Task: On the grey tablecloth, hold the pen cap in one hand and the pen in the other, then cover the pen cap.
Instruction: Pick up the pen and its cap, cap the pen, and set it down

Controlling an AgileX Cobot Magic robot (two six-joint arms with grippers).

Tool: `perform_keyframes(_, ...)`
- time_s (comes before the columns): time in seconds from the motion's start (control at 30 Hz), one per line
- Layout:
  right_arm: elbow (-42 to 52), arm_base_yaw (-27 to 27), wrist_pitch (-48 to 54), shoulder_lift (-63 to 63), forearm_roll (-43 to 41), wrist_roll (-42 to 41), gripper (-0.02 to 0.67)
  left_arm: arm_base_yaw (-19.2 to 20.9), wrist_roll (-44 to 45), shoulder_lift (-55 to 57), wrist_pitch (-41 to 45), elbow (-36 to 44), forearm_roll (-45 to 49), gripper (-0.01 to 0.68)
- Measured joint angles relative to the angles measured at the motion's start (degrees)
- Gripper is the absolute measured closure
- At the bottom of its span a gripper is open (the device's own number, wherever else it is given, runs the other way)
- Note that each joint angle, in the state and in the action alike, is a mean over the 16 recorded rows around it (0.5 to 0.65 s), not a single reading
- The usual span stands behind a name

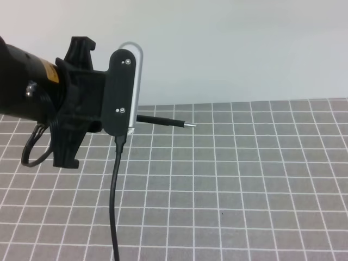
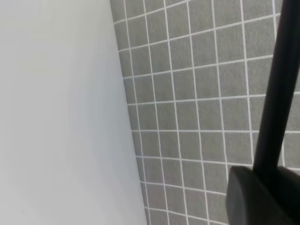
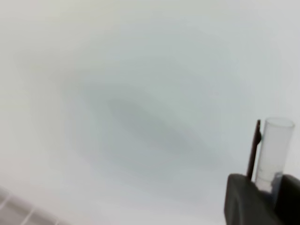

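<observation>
While clamped tight in the left gripper [image 2: 262,197], pen [image 1: 163,121] juts ahead over the grey tablecloth [image 1: 244,185]. Pen cap [image 3: 274,150] pinched upright in the right gripper [image 3: 262,199].

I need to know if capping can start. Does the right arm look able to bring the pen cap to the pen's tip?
Probably yes. The pen juts out level from the left arm with its tip bare and open air around it. The right fingers hold the pen cap, but that arm is outside the high view.

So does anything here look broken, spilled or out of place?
Nothing stands out. The pen sticks out level from the left gripper, tip bare. The clear cap stands upright in the right gripper, whole. The grey tablecloth lies flat.
</observation>
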Motion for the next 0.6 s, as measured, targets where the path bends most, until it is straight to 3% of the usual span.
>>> perform_keyframes(0.4,2.32,-0.17,-20.56,-5.82,-28.23,33.71,0.556,0.0,0.0,0.0,-0.75,0.0,0.11,0.672)
perform_keyframes(0.6,4.31,-0.16,-18.66,-8.42,-36.84,42.91,0.556,0.0,0.01,0.0,-1.21,0.0,0.11,0.672)
